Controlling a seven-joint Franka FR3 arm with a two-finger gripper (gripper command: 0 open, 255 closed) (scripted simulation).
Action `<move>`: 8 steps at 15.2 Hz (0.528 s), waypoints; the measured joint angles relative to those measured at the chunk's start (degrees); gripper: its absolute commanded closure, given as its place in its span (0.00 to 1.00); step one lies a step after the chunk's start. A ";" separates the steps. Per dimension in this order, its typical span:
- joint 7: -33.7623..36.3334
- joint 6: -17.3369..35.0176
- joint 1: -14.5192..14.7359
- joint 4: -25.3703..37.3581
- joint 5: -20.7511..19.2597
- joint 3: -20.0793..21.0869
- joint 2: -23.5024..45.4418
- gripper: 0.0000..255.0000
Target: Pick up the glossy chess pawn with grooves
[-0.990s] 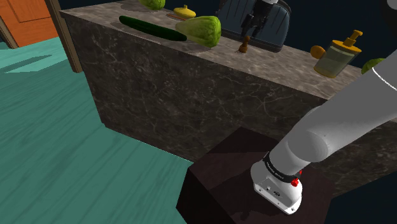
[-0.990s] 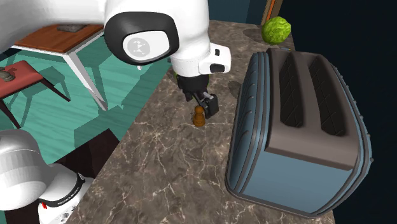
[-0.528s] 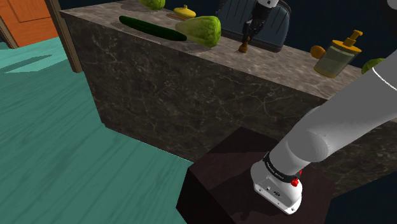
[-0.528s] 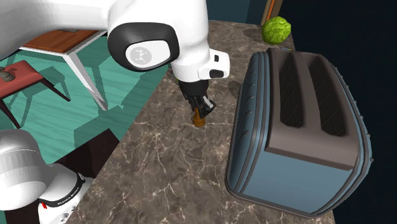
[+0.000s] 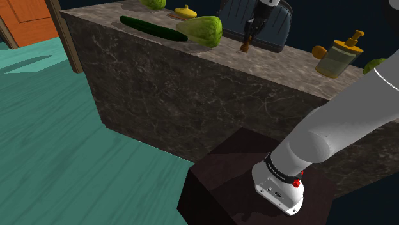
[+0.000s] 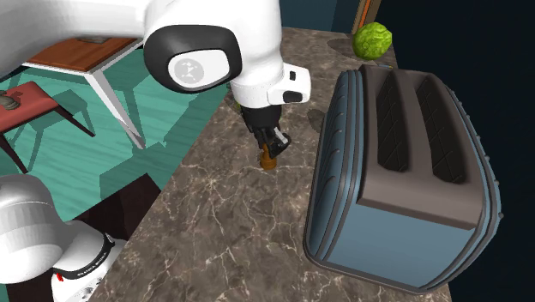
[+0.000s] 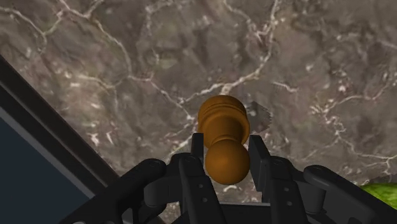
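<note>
The brown glossy chess pawn (image 7: 221, 124) stands upright on the dark marbled counter (image 6: 231, 214), just in front of the toaster. My black gripper (image 7: 226, 153) comes down on it from above and is shut on its round head, with one finger pressed to each side. In the second exterior view the gripper (image 6: 272, 143) covers the pawn's top and only the pawn's lower part (image 6: 268, 161) shows. In the shoulder view the pawn (image 5: 244, 46) is small at the counter's far side, under the gripper (image 5: 248, 35).
A blue-grey toaster (image 6: 403, 172) lies close beside the pawn. A cucumber (image 5: 153, 29), a pale green cabbage (image 5: 201, 29), a soap bottle (image 5: 337, 56) and a green leafy ball (image 6: 373, 39) share the counter. The dark stand (image 5: 236, 172) sits below the counter's front wall.
A second ago the fingers stood apart above the pawn. The hand came down and the fingers shut on the pawn's head; little has moved since.
</note>
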 measured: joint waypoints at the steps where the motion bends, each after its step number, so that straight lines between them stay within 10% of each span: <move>1: 0.14 -0.64 0.03 0.50 -0.07 0.09 -0.15 1.00; 8: 0.20 -5.99 0.16 6.12 0.10 0.21 0.13 1.00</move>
